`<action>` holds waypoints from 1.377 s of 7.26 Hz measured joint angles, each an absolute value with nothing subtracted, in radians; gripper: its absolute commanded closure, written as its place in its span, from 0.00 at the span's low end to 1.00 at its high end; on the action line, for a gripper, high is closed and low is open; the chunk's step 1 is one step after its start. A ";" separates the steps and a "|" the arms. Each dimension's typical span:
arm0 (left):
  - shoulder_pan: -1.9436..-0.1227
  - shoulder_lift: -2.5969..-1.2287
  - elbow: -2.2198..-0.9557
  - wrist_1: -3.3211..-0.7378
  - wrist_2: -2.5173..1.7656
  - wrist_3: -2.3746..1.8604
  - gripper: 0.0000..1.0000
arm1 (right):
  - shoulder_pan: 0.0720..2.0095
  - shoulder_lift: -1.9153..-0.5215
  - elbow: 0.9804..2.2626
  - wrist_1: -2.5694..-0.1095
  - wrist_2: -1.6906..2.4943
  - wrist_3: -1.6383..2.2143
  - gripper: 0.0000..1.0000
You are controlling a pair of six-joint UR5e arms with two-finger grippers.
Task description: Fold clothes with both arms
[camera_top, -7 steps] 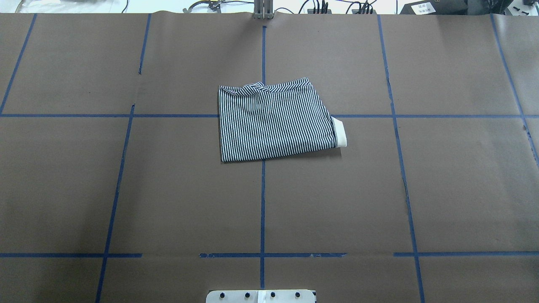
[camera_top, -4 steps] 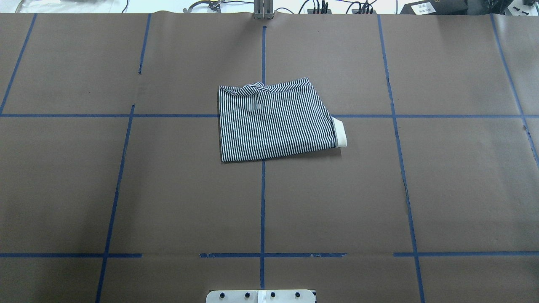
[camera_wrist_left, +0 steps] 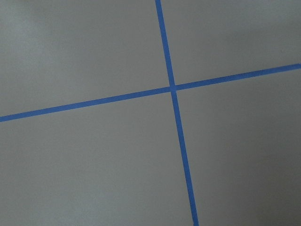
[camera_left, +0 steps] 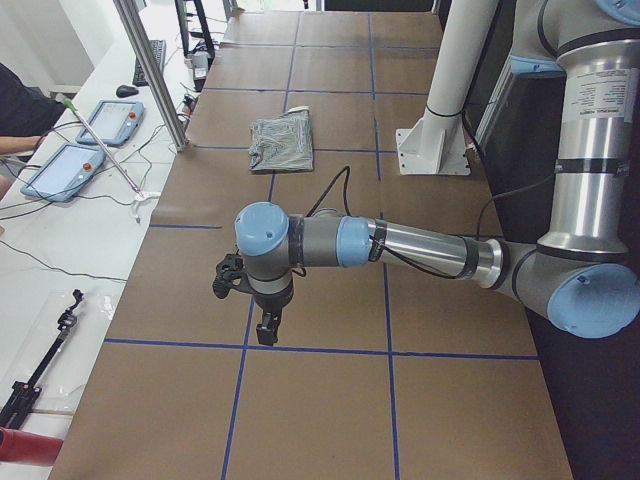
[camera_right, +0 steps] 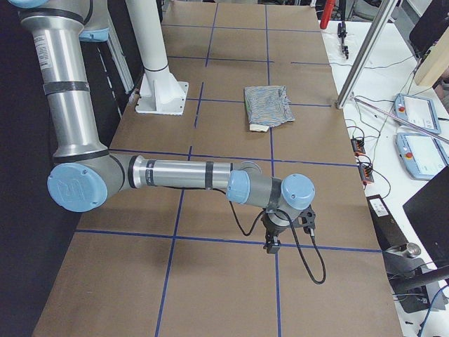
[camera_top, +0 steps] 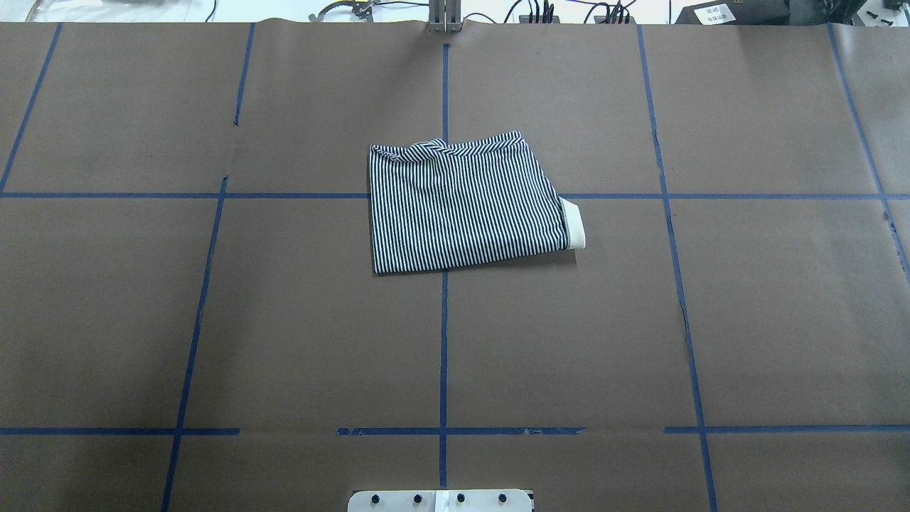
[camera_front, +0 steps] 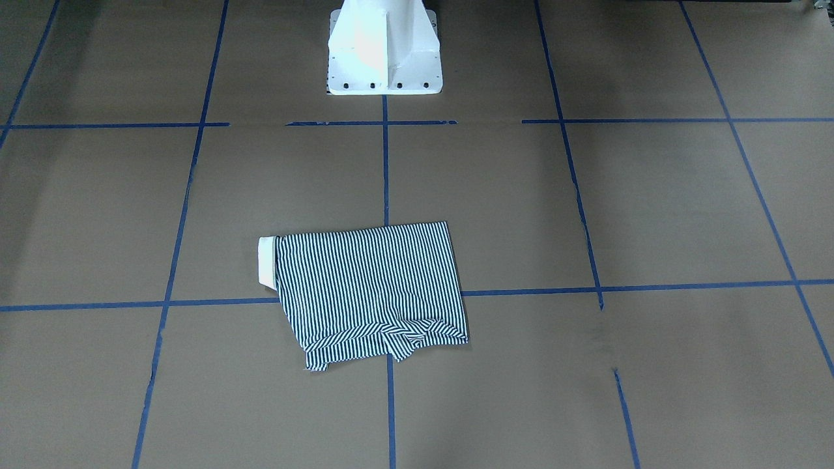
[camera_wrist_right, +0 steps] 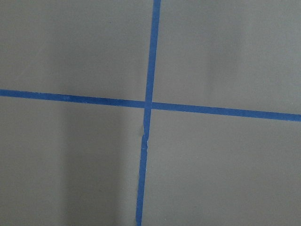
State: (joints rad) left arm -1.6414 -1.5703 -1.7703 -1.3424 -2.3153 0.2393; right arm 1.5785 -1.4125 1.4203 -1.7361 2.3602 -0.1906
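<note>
One folded striped polo shirt (camera_top: 462, 206) lies on the brown table (camera_top: 213, 320).

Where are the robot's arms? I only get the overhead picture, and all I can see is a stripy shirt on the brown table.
Observer: The left arm reaches out over the table at the end on the robot's left. The left gripper points down, far from the shirt.
Operator: And the other one?
Observer: The right arm does the same at the opposite end, with the right gripper hanging above the table.
Operator: Are they holding anything?
Observer: No cloth shows at either gripper. Both wrist cameras see only bare brown paper and blue tape. I cannot tell whether the jaws are open.
</note>
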 measured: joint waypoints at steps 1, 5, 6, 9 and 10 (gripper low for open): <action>-1.641 -1.570 -1.780 -1.325 -2.315 0.239 0.00 | 1.579 -1.413 1.420 -1.735 2.361 -0.191 0.00; -1.640 -1.569 -1.786 -1.315 -2.316 0.239 0.00 | 1.578 -1.413 1.421 -1.735 2.362 -0.195 0.00; -1.640 -1.569 -1.787 -1.316 -2.317 0.239 0.00 | 1.578 -1.413 1.422 -1.735 2.366 -0.195 0.00; -1.640 -1.577 -1.793 -1.320 -2.317 0.239 0.00 | 1.578 -1.415 1.423 -1.733 2.376 -0.197 0.00; -1.640 -1.580 -1.807 -1.319 -2.318 0.239 0.00 | 1.578 -1.415 1.426 -1.721 2.378 -0.197 0.00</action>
